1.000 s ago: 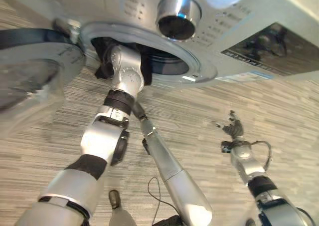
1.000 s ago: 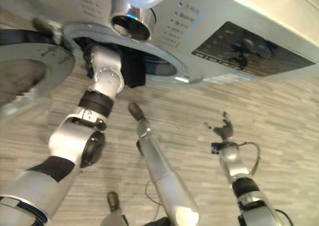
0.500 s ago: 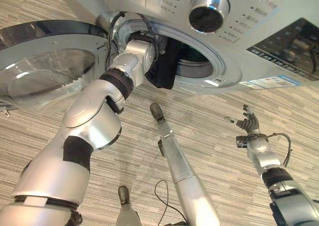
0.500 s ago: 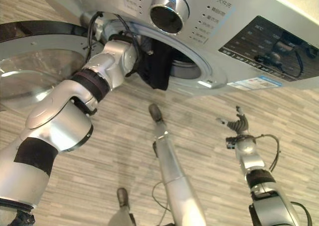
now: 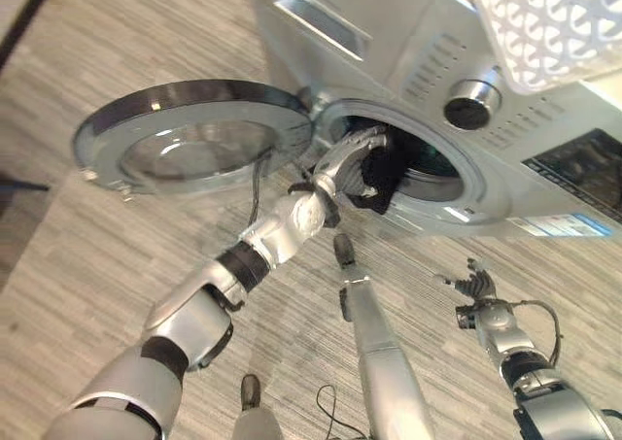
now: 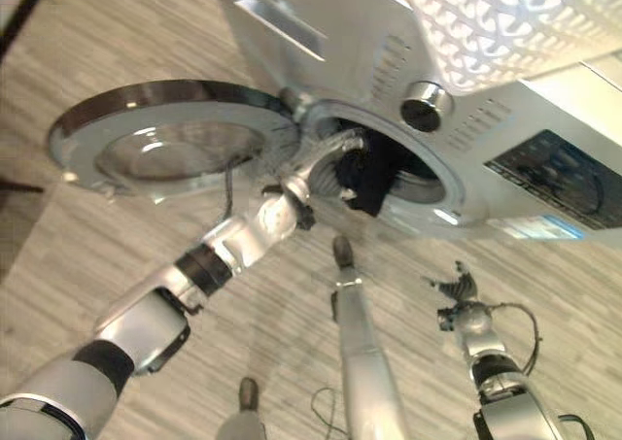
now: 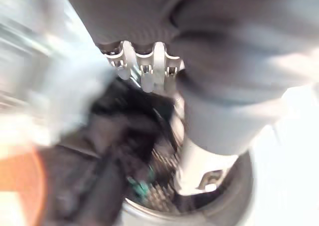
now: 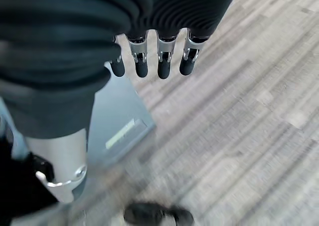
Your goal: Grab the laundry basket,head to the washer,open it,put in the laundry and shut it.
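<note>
The silver washer stands with its round glass door [image 5: 194, 139] swung wide to the left. A dark garment [image 5: 381, 173] hangs over the lower rim of the drum opening [image 5: 432, 168], partly inside. My left hand [image 5: 342, 163] is at the left edge of the opening with its fingers straight, touching the garment's side. The left wrist view shows the same dark cloth [image 7: 114, 136] past the fingers. My right hand [image 5: 476, 287] hovers low over the floor at the right, open and holding nothing. The white lattice laundry basket [image 5: 544, 22] sits on top of the washer.
The control knob [image 5: 473, 105] and dark display panel [image 5: 583, 168] are on the washer's front above the opening, with the detergent drawer [image 5: 321, 17] further left. The open door takes up the space left of my arm. Striped wood floor [image 5: 117, 265] surrounds the machine.
The camera has swung back, so the whole scene has shifted. My left arm has drawn out of the drum, and its hand is now at the rim. The garment still hangs over the rim.
</note>
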Controlling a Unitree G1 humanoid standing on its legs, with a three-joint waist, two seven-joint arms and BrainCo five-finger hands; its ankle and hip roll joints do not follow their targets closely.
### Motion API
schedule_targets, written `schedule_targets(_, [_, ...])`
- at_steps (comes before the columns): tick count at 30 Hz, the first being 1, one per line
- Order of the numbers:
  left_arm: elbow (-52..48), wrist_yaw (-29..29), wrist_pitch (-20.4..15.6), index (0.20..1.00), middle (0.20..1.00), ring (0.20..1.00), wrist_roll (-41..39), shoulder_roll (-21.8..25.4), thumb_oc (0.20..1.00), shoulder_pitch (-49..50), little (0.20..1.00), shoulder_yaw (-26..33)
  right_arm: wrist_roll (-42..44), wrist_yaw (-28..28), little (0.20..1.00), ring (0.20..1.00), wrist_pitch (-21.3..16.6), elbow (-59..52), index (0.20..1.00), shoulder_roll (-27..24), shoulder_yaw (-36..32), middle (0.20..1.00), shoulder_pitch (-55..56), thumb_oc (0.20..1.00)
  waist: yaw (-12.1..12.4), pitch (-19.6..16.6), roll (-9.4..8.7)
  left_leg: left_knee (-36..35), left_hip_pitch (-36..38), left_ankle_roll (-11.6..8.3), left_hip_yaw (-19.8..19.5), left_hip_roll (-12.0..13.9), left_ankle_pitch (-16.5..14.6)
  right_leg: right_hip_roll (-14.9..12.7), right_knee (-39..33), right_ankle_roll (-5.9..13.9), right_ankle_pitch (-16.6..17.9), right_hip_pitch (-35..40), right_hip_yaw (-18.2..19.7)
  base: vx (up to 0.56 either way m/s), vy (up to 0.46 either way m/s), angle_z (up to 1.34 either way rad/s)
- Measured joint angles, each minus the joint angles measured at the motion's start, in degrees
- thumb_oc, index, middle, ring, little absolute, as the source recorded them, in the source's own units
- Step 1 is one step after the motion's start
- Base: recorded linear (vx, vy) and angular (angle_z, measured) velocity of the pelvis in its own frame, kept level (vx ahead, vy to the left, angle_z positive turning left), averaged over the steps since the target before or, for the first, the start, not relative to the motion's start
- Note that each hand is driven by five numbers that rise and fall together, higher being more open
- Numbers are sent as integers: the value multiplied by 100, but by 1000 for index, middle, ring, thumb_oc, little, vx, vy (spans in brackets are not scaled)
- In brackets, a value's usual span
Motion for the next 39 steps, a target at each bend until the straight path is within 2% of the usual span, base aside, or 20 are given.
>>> schedule_targets(5, [172,-142,4,1000,1000,1000,-61,523,1000,1766,1000,330,-20,-69,1000,1000,-28,-8,1000,26,-64,1000,167,1000,154,-372,56,121,-61,4,-133,-3,5,-234,-300,-3,80,369,-256,29,-7,29])
schedule_targets(12, [259,-123,-90,1000,1000,1000,-32,711,1000,3064,1000,980,-275,-60,1000,1000,1,277,1000,205,-69,1000,402,1000,428,-716,-70,171,223,33,-119,-21,-3,-299,-1415,-18,391,1176,-603,58,20,-10])
schedule_targets(15, [-35,-141,-94,1000,1000,1000,236,815,1000,3984,1000,1316,-404,-43,1000,1000,26,405,1000,363,-79,1000,762,1000,621,-926,-177,316,232,109,-132,-34,44,-376,-2090,162,393,1653,-929,72,43,-1])
schedule_targets(20, [-326,-148,-24,1000,1000,1000,285,1053,1000,4928,1000,1942,-525,101,1000,1000,163,481,1000,574,-78,1000,1299,1000,668,-1020,-327,107,425,248,-274,-69,-101,-555,-2156,228,501,1956,-989,14,65,29])
schedule_targets(21, [-327,-151,-22,1000,1000,1000,285,1097,1000,4998,1000,1945,-575,105,1000,1000,176,535,1000,575,-79,1000,1233,1000,709,-1020,-325,123,396,325,-239,-98,-195,-578,-2221,454,321,1963,-1006,-27,130,-26])
schedule_targets(22, [-410,-176,-25,1000,1000,1000,284,1090,1000,5131,1000,2066,-641,125,1000,1000,233,504,1000,562,-109,1000,1072,1000,891,-1018,-182,186,365,398,-136,77,-391,-514,-1717,496,103,1730,-1019,-24,66,-41])
schedule_targets(23, [-532,-179,-17,1000,1000,1000,280,1085,1000,5214,1000,2080,-659,147,1000,1000,236,471,1000,574,-138,1000,1078,1000,884,-1021,-134,235,338,309,-146,128,-568,-461,-864,299,120,1509,-871,-50,125,-12])
schedule_targets(24, [-617,-193,-16,1000,1000,1000,276,1290,1000,5337,1000,2127,-664,182,1000,1000,245,437,1000,693,-129,1000,1246,1000,822,-1081,-429,354,317,441,-307,-105,-625,-596,-449,202,-127,1657,-759,-75,170,7])
schedule_targets(26, [-645,-277,1,1000,1000,1000,268,1245,1000,5523,1000,2215,-671,164,1000,1000,268,488,1000,712,-160,1000,1143,1000,882,-1015,-422,678,318,439,-289,-157,-682,-560,-967,83,195,1926,-724,-114,278,-24])
schedule_targets(28, [-786,-314,3,1000,1000,1000,273,1266,1000,5540,1000,2209,-674,162,1000,1000,275,439,1000,725,-349,1000,1102,1000,916,-918,-544,973,297,573,-305,-434,-807,-608,-1374,-9,570,2143,-531,-97,369,-40])
schedule_targets(30, [-938,-342,-11,1000,1000,1000,275,1289,1000,5451,1000,2214,-668,154,1000,1000,289,241,1000,720,-525,1000,1117,1000,905,-756,-764,1252,333,589,-273,-909,-982,-867,-1999,-53,835,2390,-316,-88,383,-39])
schedule_targets(31, [-939,-350,-9,1000,1000,1000,281,1296,1000,5407,1000,2207,-667,160,1000,1000,295,190,1000,733,-543,1000,1133,1000,852,-697,-843,1487,275,768,-303,-1154,-1067,-1004,-2265,-95,862,2575,-248,-58,235,-31])
schedule_targets(32, [-965,-349,-10,1000,1000,1000,287,1318,1000,5407,1000,2207,-666,159,1000,1000,317,126,1000,737,-542,1000,1195,1000,829,-664,-914,1592,318,806,-276,-1340,-1091,-1096,-2334,-207,749,2623,-244,-125,267,-31])
schedule_targets(33, [-978,-348,-9,1000,1000,1000,292,1336,1000,5420,1000,2201,-667,163,1000,1000,346,55,1000,725,-516,1000,1280,1000,806,-642,-899,1989,199,1027,-293,-1547,-1215,-1185,-2425,-285,308,2716,-191,-244,338,-46])
schedule_targets(34, [-963,-341,3,1000,1000,1000,292,1318,1000,5406,1000,2208,-667,160,1000,1000,370,2,1000,722,-483,1000,1404,1000,839,-565,-793,2312,85,1364,-208,-1645,-1197,-1257,-2338,-168,-526,2741,-240,-249,335,-59])
schedule_targets(35, [-964,-345,15,1000,1000,1000,293,1275,1000,5422,1000,2188,-670,175,1000,1000,388,-113,1000,690,-487,1000,1535,1000,875,-537,-649,2289,93,1297,-234,-1576,-1230,-1104,-1792,-134,-470,2607,-240,-217,268,-42])
schedule_targets(36, [-956,-340,54,1000,1000,1000,289,1248,1000,5453,1000,2166,-666,179,1000,1000,392,-133,1000,722,-505,1000,1672,1000,823,-501,-421,2460,-7,1335,-213,-1414,-1196,-893,-420,-79,-603,2442,-281,-152,179,-3])
schedule_targets(37, [-884,-350,75,1000,1000,1000,288,1251,1000,5504,1000,2145,-664,183,1000,1000,410,-142,1000,784,-502,1000,1936,1000,768,-647,-372,2318,-122,1391,-257,-1468,-1026,-728,521,53,-783,2566,-575,-212,284,8])
schedule_targets(38, [-772,-349,86,1000,1000,1000,281,1258,1000,5580,1000,2175,-667,192,1000,1000,411,-135,1000,831,-462,1000,2075,1000,835,-735,-489,2058,-61,1257,-96,-1518,-843,-616,1211,-59,-1268,2829,-1193,-153,191,-17])
schedule_targets(39, [-718,-351,114,1000,1000,1000,276,1229,1000,5645,1000,2205,-671,197,1000,1000,401,-116,1000,818,-450,1000,2076,1000,898,-737,-472,2027,-84,1263,18,-1531,-727,-571,777,-316,-1213,2974,-1445,-89,111,-81])
